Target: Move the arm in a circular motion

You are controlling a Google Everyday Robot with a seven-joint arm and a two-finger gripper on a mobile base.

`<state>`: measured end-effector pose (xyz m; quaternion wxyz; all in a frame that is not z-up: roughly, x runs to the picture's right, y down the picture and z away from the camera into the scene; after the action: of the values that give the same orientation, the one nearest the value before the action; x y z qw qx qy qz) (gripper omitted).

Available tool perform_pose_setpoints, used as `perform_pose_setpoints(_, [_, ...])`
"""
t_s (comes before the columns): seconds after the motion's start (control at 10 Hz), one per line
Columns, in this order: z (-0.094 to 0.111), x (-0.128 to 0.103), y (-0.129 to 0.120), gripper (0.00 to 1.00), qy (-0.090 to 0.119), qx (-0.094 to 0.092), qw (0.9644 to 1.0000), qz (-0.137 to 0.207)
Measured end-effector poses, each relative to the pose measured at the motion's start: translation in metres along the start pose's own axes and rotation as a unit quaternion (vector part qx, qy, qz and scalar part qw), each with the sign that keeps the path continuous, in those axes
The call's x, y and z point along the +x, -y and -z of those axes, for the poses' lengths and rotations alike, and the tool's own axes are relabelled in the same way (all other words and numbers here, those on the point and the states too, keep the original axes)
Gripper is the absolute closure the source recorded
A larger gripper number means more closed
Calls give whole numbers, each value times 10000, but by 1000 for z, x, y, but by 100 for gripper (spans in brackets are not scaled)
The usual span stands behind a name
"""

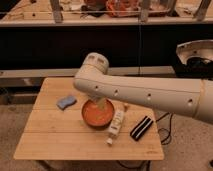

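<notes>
The arm [145, 95], thick and cream-white with small dark screw holes, reaches in from the right edge across the wooden table [55, 135]. Its rounded joint [94, 69] sits above the table's back middle. Below that joint a pale part drops toward an orange bowl [97, 116]. The gripper [99, 103] hangs there, high above the bowl, mostly hidden behind the arm.
A blue sponge [66, 102] lies left of the bowl. A white bottle [115, 126] lies on its side to the bowl's right, with a black striped object [141, 128] beyond it. Behind the table runs a dark shelf unit [60, 45]. At right is a grey machine part [196, 57].
</notes>
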<state>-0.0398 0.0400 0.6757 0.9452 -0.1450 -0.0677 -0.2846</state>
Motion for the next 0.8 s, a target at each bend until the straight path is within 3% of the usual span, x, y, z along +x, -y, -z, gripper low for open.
perform_pose_setpoints(0.2, [-1,5,5,20,97,70,9999,-88])
perform_pose_setpoints(0.4, [-7,33,6,20,241,166,9991,-299])
perform_pose_setpoints(0.8, [-22,119,-16,20,499,270,9953,-780])
